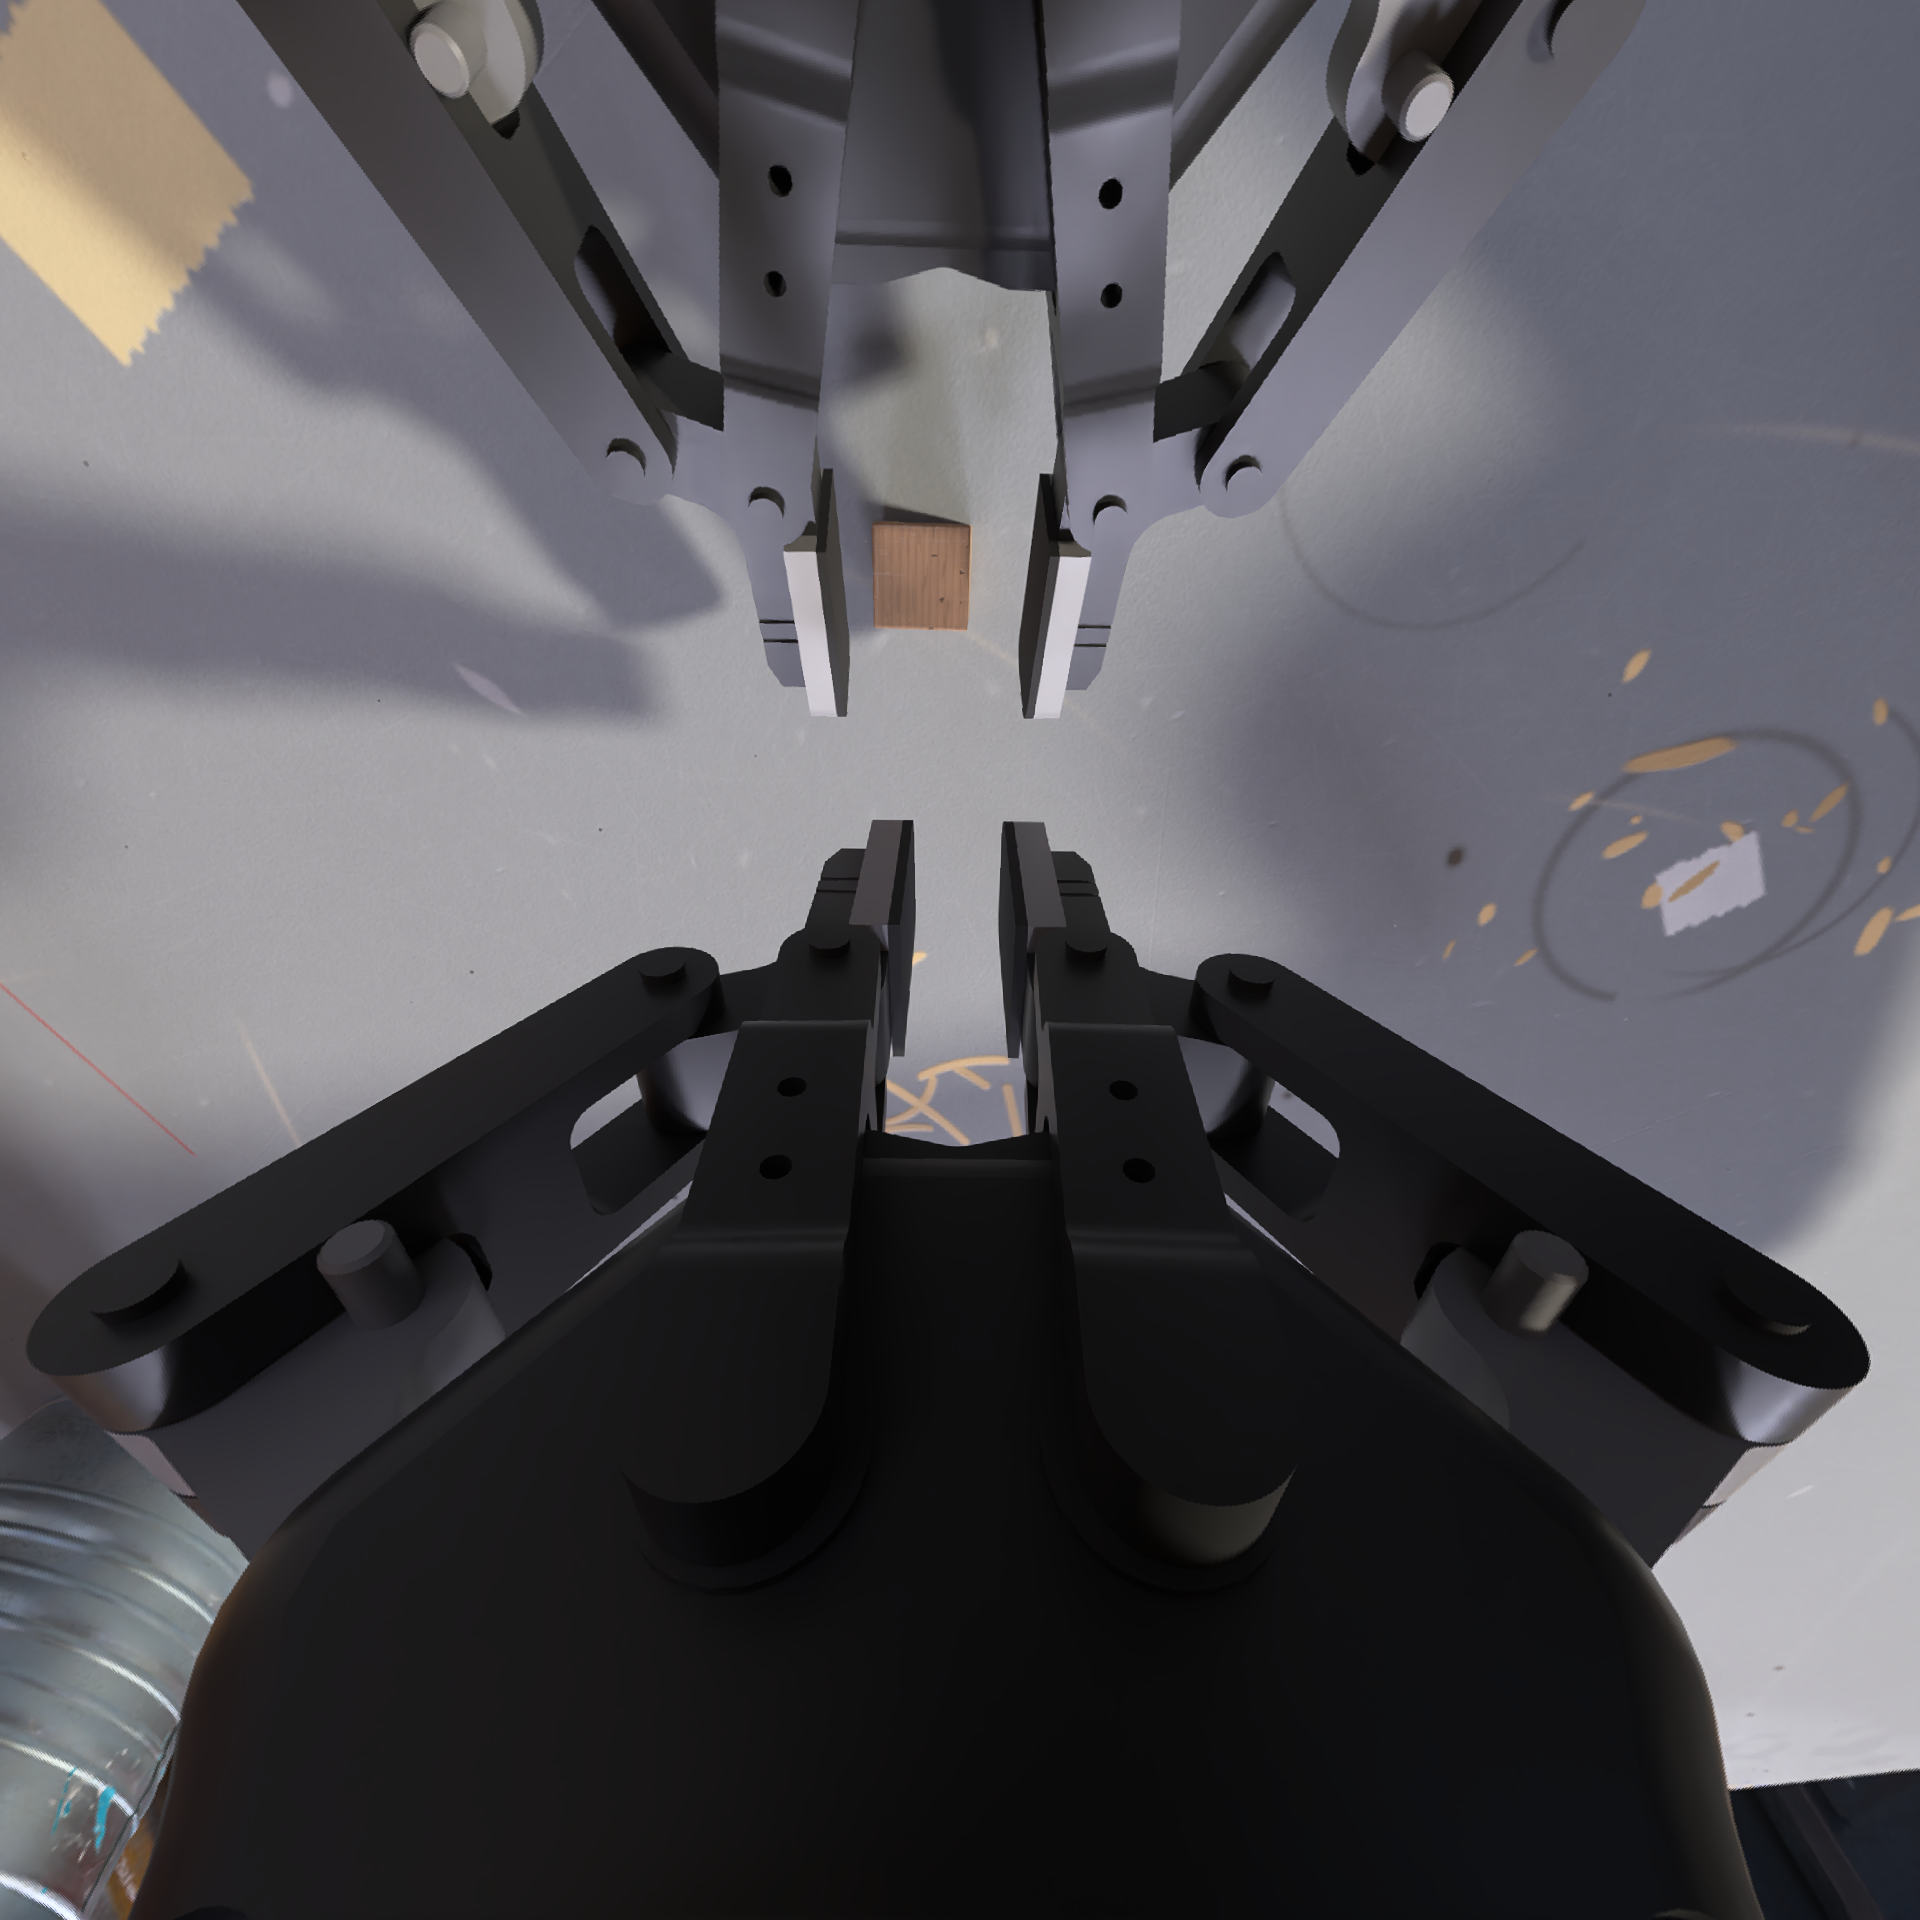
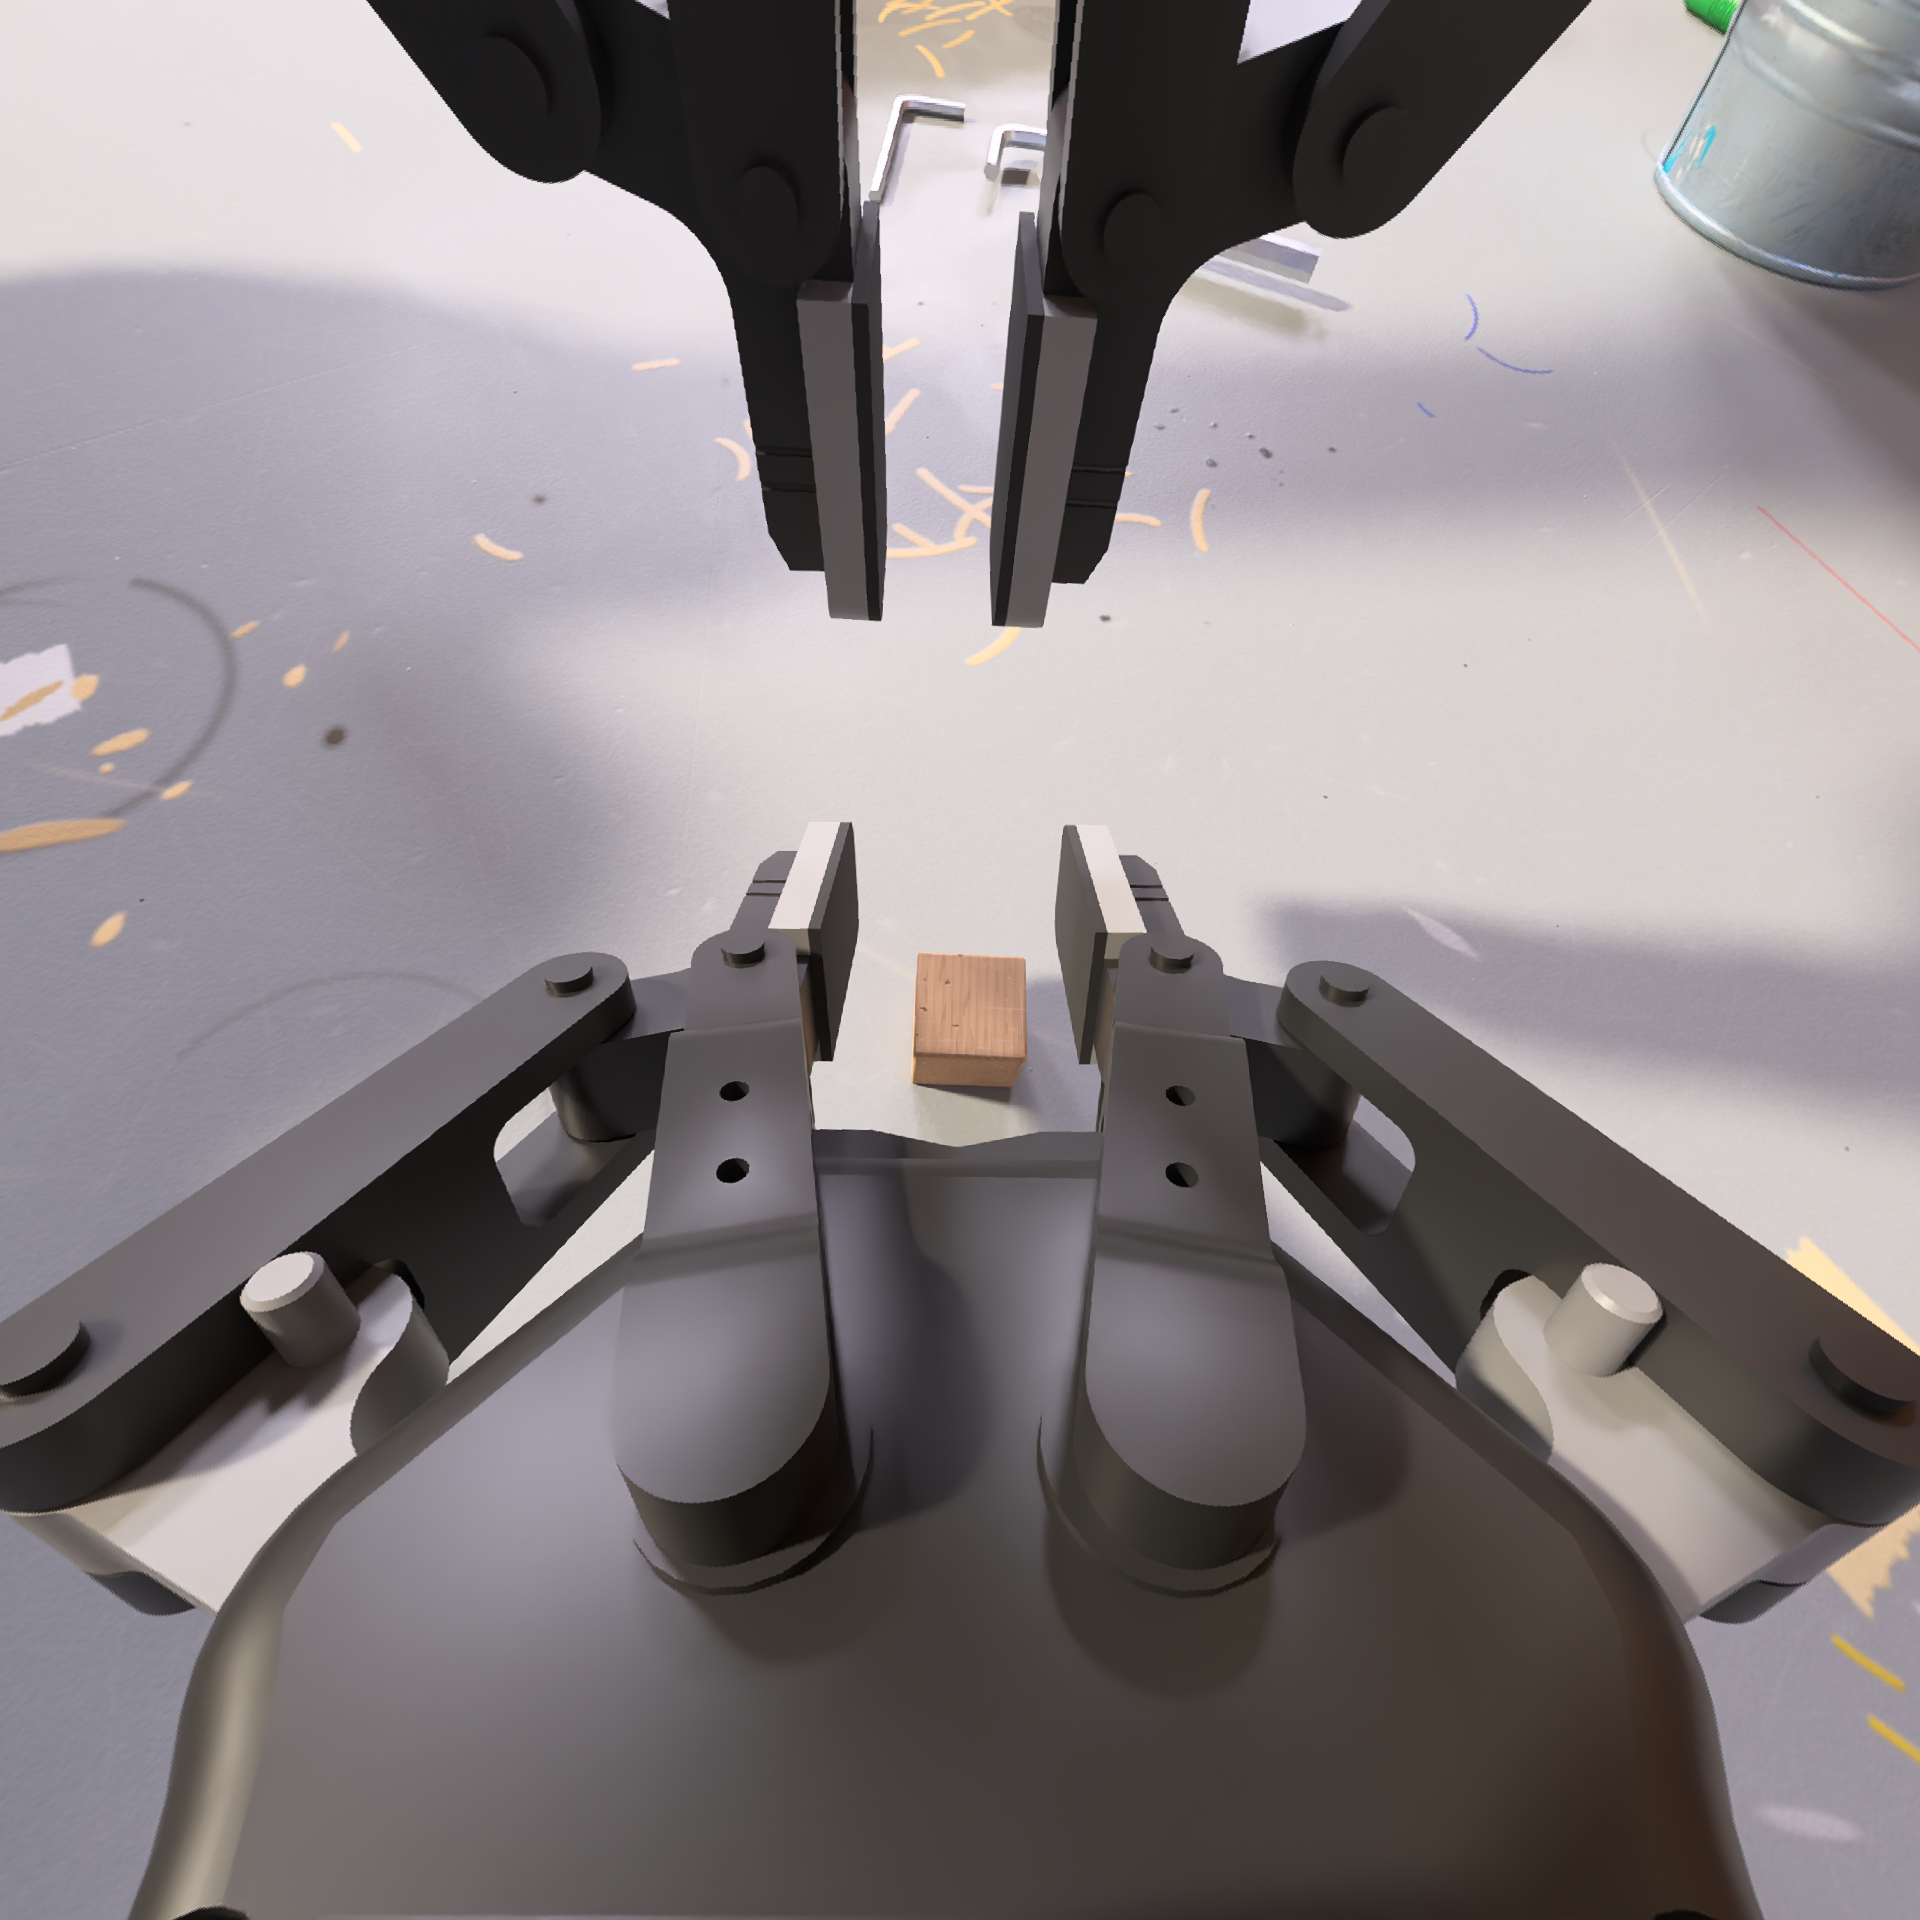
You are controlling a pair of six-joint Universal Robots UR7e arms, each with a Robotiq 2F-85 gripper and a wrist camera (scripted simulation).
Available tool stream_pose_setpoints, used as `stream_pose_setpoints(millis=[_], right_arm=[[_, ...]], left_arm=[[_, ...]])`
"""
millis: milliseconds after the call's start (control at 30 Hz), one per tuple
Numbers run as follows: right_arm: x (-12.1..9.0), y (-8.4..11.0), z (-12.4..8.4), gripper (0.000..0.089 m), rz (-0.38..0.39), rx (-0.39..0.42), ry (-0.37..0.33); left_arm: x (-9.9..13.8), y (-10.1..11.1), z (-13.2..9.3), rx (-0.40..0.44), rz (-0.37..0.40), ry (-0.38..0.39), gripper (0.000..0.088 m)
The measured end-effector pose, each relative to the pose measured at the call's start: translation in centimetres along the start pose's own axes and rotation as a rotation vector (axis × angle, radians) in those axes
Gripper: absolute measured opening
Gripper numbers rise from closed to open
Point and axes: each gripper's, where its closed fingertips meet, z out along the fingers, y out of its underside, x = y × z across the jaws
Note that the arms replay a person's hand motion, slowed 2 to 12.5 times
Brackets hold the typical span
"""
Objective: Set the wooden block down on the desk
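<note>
Left wrist view: the left gripper [image 1: 957, 873], matte black, stands slightly parted and empty. Beyond, a small squarish wooden block [image 1: 921, 575] with fine grain lies on the scuffed grey desk [image 1: 416, 831].

Right wrist view: the right gripper [image 2: 957, 883] is wide apart, clear of the block [image 2: 969, 1018], which rests flat between its fingers with no clear long axis.

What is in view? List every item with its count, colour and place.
wooden block: one, light brown, resting on the desk between the right gripper's fingers, touching neither.
desk: one, pale grey, marked with orange flecks and dark ring stains.
hex keys: two, silver, lying beyond the left gripper.
metal bucket: one, galvanised grey, far corner of the right wrist view.
tape strip: one, tan, upper corner of the left wrist view.
paper scrap: one, white, inside a ring stain.
right gripper: one, dark grey, open around the block.
left gripper: one, black, empty, narrow gap.
</note>
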Motion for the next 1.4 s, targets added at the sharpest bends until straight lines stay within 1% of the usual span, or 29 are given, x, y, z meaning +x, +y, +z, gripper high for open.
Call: stream_pose_setpoints(millis=[367, 500, 700, 1100, 1400], right_arm=[[0.06, 0.00, 0.05, 0.0353, 0.007, -0.005, 0.000], [-0.06, -0.04, 0.13, 0.0353, 0.016, -0.008, -0.006], [-0.01, 0.05, 0.16, 0.0355, 0.004, -0.022, -0.001], [0.02, 0.05, 0.19, 0.0360, 0.004, -0.025, 0.006], [0.01, 0.06, 0.20, 0.0363, 0.002, -0.030, 0.007]], left_arm=[[0.00, -0.21, -0.04, 0.050, 0.005, 0.000, 0.0151], [0.05, -0.18, -0.01, 0.033, 0.013, -0.004, 0.0151], [0.07, -0.07, 0.01, -0.002, 0.027, -0.003, 0.0151], [0.12, -0.10, 0.02, -0.022, 0.040, -0.004, 0.0149], [0.11, -0.19, 0.03, 0.010, 0.036, -0.002, 0.0149]])
